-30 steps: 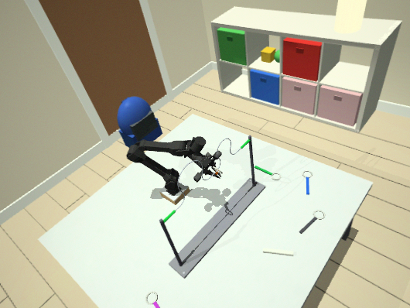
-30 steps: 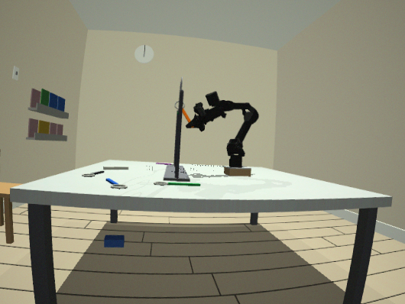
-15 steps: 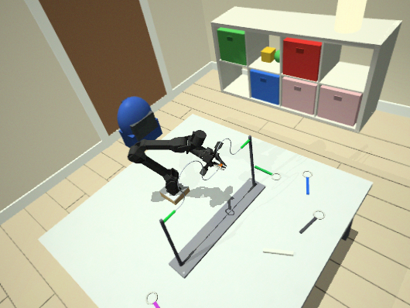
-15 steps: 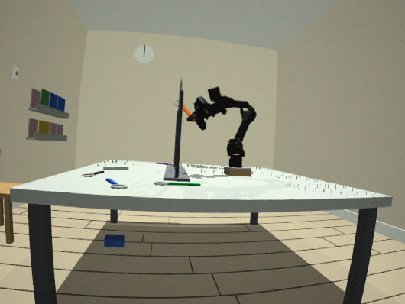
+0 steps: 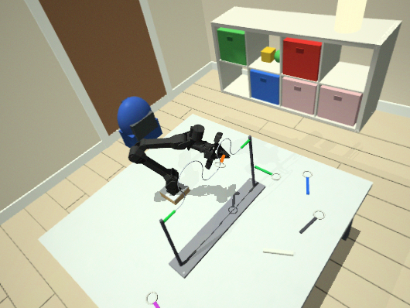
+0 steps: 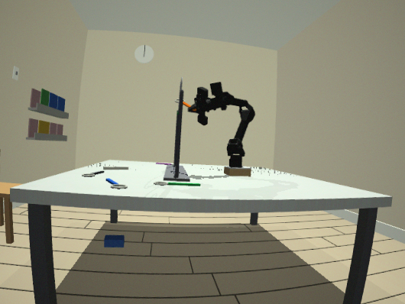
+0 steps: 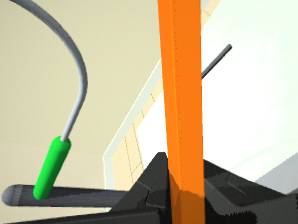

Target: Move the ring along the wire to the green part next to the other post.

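The ring (image 5: 221, 162) (image 6: 183, 102) lies nearly flat around a steep stretch of the thin grey wire (image 5: 203, 179) (image 7: 83, 75), between the two wavy bends nearer the far post (image 5: 252, 164) (image 6: 178, 141) (image 7: 85, 196). Whether it touches the wire is too small to tell. The ring is outside the wrist view. My gripper (image 5: 225, 155) (image 6: 192, 109) (image 7: 171, 159) is shut on the orange handle (image 5: 223, 159) (image 6: 186, 104) (image 7: 182, 100), on the robot's side of the wire. The far green part (image 5: 245, 144) (image 7: 52, 167) is at the far post; the other green part (image 5: 169, 216) is at the near post (image 5: 171, 241).
The grey base (image 5: 205, 234) (image 6: 176, 173) carries both posts. Loose on the table are rings with green (image 5: 264, 170) (image 6: 184, 184), blue (image 5: 308, 186) (image 6: 112, 181), black (image 5: 308, 225) and magenta (image 5: 155, 305) handles, and a pale bar (image 5: 278, 253) (image 6: 115, 168).
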`<state>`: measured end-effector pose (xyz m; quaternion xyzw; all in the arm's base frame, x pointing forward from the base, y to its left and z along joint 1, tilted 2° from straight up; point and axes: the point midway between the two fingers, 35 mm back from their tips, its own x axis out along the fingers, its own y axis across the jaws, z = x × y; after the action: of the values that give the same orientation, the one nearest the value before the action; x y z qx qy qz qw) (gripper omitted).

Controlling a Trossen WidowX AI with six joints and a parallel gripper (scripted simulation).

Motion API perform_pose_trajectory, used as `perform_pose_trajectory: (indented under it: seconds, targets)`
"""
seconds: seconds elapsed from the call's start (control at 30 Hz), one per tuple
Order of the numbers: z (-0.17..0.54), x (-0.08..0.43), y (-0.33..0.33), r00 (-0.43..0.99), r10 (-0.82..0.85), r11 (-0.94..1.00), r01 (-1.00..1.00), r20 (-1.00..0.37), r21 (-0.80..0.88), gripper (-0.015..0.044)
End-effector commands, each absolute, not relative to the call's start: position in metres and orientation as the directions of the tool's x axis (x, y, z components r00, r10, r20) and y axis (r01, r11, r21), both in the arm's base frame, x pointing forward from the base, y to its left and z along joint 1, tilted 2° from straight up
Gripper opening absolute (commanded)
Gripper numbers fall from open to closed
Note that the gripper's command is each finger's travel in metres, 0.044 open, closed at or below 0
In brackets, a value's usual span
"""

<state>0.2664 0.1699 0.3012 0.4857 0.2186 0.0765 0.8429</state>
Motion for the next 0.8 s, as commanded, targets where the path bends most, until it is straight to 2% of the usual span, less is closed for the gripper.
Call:
perform_pose_trajectory:
  seconds: [0.0, 0.77]
  targets:
    - [0.318, 0.265, 0.178, 0.891, 0.381, 0.42, 0.072, -0.248, 0.905, -0.015]
    - [0.384, 0.262, 0.187, 0.883, 0.467, -0.011, 0.054, -0.043, 0.998, -0.015]
